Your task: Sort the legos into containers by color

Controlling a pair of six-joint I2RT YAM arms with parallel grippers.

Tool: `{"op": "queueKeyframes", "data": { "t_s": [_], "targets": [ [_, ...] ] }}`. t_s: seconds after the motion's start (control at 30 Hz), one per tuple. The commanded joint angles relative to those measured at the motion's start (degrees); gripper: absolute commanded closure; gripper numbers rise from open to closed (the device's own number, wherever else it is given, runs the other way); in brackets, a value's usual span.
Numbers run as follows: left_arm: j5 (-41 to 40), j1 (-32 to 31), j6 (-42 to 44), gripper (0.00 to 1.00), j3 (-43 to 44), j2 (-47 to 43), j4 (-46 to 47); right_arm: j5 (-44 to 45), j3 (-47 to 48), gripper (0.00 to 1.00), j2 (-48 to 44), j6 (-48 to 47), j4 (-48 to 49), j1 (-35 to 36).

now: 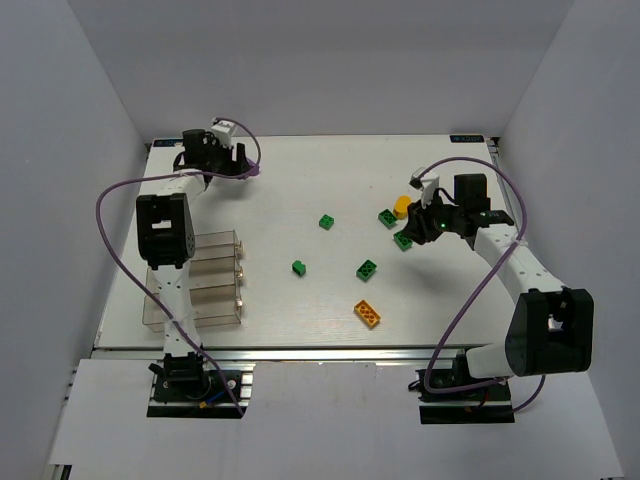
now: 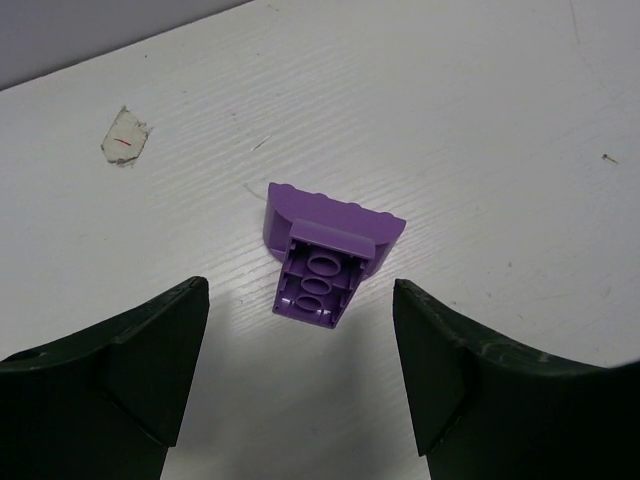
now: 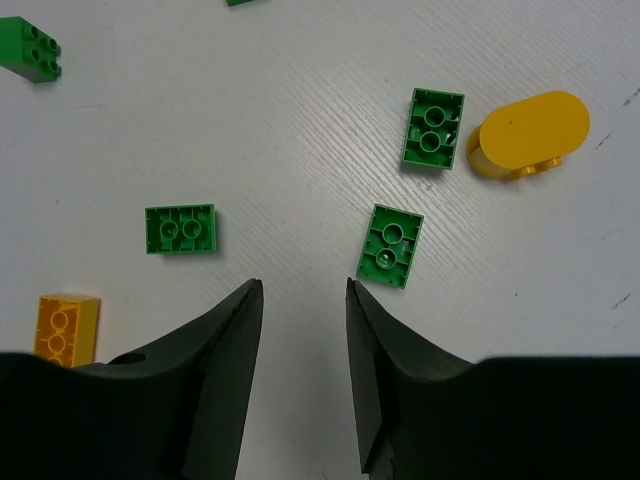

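Note:
A purple lego (image 2: 325,250) lies upside down on the table, just ahead of my left gripper (image 2: 300,290), which is open and empty with a finger on each side. In the top view the left gripper (image 1: 246,166) is at the far left beside the purple lego (image 1: 256,173). My right gripper (image 3: 302,285) is open and empty above the table. A green lego (image 3: 396,245) lies upside down just ahead of its right fingertip. More green legos (image 3: 433,129) (image 3: 180,229) (image 3: 28,47), a yellow block (image 3: 528,135) and an orange brick (image 3: 67,328) lie around it. The clear containers (image 1: 205,282) stand at the near left.
In the top view, green legos lie mid-table (image 1: 326,221) (image 1: 298,267) (image 1: 367,269), with the flat orange brick (image 1: 367,313) nearer the front. White walls enclose the table on three sides. A small scrap of tape (image 2: 123,137) is stuck to the table ahead of the left gripper.

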Motion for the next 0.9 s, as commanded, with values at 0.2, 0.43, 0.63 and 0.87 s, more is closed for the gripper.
{"op": "queueKeyframes", "data": {
  "t_s": [0.2,0.43,0.63,0.87],
  "targets": [
    [4.28,0.26,0.84,0.17,3.01,1.73,1.9,0.07,2.9,0.54,0.56,-2.54,-1.23,0.03],
    [5.69,0.26,1.19,0.18,5.65,4.02,1.46,0.15,2.99,0.54,1.09,-2.1,-1.15,-0.06],
    [4.02,0.26,1.11,0.19,5.57,4.55,2.33,0.59,3.6,0.53,1.53,-2.27,-1.5,0.11],
    [3.76,0.26,0.14,0.43,5.04,4.72,3.13,0.77,3.87,0.53,1.79,-2.54,-1.67,0.03]
  ]
}}
